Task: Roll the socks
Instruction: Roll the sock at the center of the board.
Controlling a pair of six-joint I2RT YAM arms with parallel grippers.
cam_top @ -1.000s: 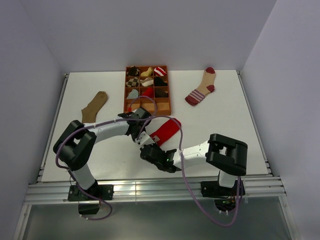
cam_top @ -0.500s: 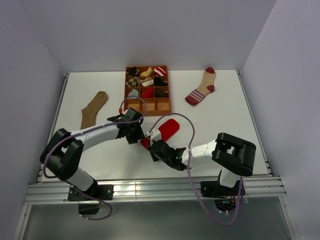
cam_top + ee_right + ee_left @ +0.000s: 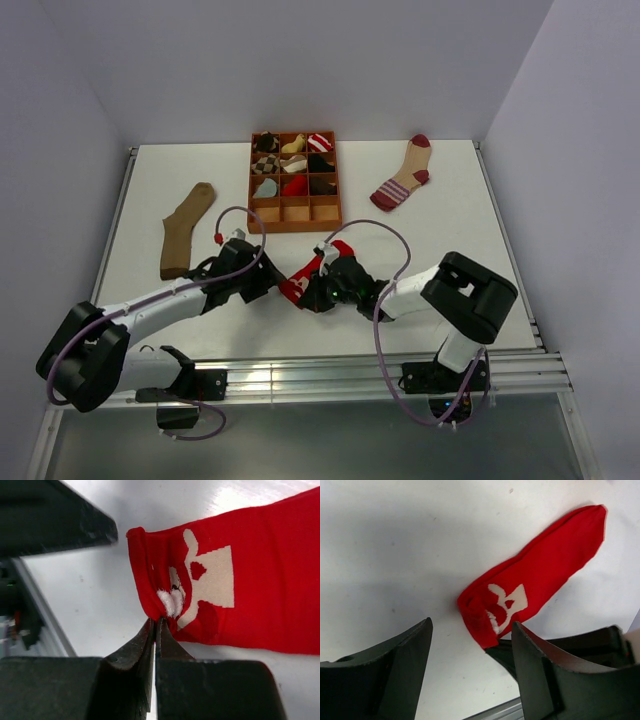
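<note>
The red sock (image 3: 535, 590) lay mid-worktop (image 3: 450, 240), its near end part-rolled and seemingly nipped by the closed right claw (image 3: 156, 622), the left claw (image 3: 471, 625) wide and empty beside it; a good roll needed tight, even turns toward the far end.

Table (image 3: 455, 250) from above. The near centre is crowded: the left gripper (image 3: 272, 284), jaws apart, stands just beside the folded end of the red sock (image 3: 322, 266), and the right gripper (image 3: 308, 293) is pinched on that end, leaving no lane between them. The compartment tray (image 3: 296, 227) blocks the far centre. Bare lanes run between tray and brown sock (image 3: 187, 228), and between tray and striped sock (image 3: 403, 180).
</note>
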